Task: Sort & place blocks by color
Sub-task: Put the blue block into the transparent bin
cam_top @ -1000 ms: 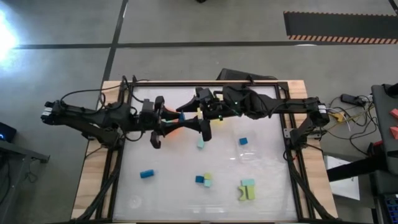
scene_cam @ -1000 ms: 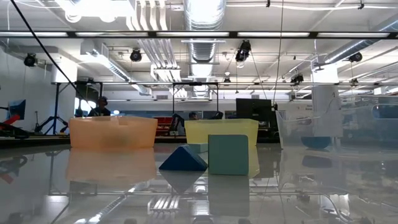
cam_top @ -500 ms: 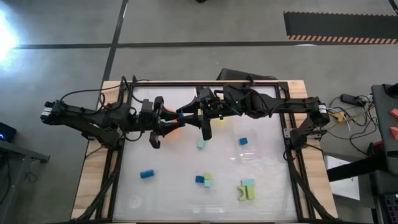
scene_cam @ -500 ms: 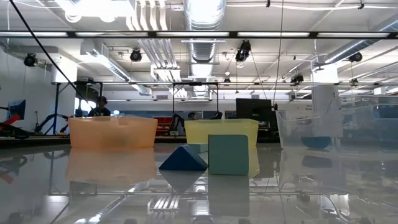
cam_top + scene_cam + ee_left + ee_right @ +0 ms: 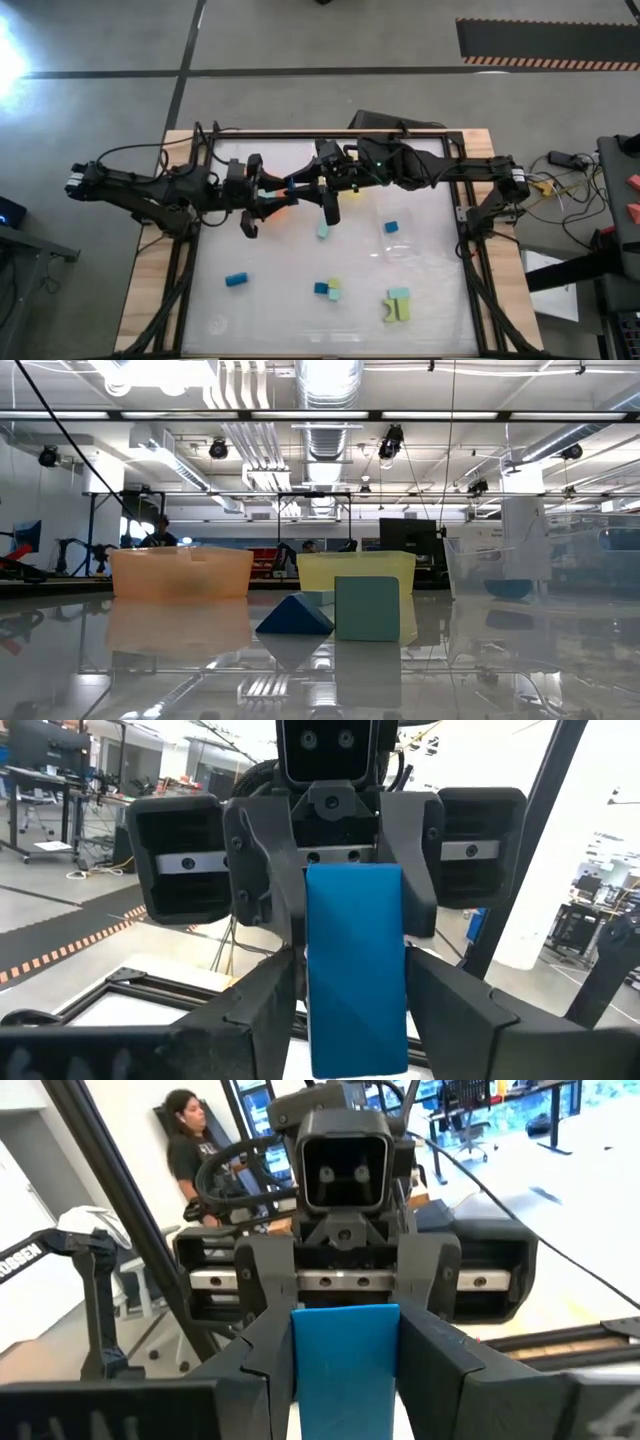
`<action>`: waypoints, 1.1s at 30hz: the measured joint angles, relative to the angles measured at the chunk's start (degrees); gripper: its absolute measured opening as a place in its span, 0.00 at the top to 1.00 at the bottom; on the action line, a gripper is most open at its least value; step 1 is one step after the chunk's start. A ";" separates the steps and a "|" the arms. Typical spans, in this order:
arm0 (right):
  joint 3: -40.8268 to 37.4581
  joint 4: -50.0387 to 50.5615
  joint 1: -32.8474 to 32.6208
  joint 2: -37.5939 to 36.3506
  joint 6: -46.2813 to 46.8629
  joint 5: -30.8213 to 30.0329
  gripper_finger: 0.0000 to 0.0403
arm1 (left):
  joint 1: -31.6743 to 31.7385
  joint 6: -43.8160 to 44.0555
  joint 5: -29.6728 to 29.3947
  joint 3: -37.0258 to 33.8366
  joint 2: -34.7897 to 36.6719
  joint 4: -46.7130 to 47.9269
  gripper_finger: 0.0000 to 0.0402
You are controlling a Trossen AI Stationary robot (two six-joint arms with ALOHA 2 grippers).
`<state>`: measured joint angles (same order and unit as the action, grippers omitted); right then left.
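Handover pose, mid-air over the table's 12 o'clock edge, arms meeting nose to nose. Blue block: flat-sided rectangular bar, plain saturated blue, smooth faces, standing on end between both sets of fingers. Right gripper is narrow, its dark fingers flush against the two side faces of the bar, gripping it. Left gripper flanks the same bar from the opposite end; I cannot tell whether its fingers still press or stand just off it.

Loose blocks on the table:
- teal block, near centre, just below the grippers
- small blue cube, 3 o'clock
- blue bar, 7 o'clock
- blue, yellow-green and teal trio, touching, 6 o'clock
- teal plus yellow-green cluster, 5 o'clock

Low view: blue wedge and teal cube side by side, touching or nearly so. Behind them stand the orange tray, yellow tray and clear tray in a row.
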<state>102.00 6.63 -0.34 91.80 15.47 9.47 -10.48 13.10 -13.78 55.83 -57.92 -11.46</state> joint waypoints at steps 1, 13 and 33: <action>-0.02 0.47 0.00 -0.06 0.10 0.00 0.70 | 0.00 0.04 0.00 0.00 0.05 0.13 0.59; -0.02 7.70 0.32 -0.80 3.86 -0.07 0.70 | 0.00 2.87 -0.24 -0.14 1.93 6.31 0.47; -10.93 66.66 1.14 -2.14 20.77 -3.53 0.70 | 0.02 3.06 -3.08 -2.38 4.51 9.48 0.36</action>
<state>91.06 73.30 0.80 89.67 36.24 5.95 -10.46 16.16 -16.86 53.45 -53.41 -1.98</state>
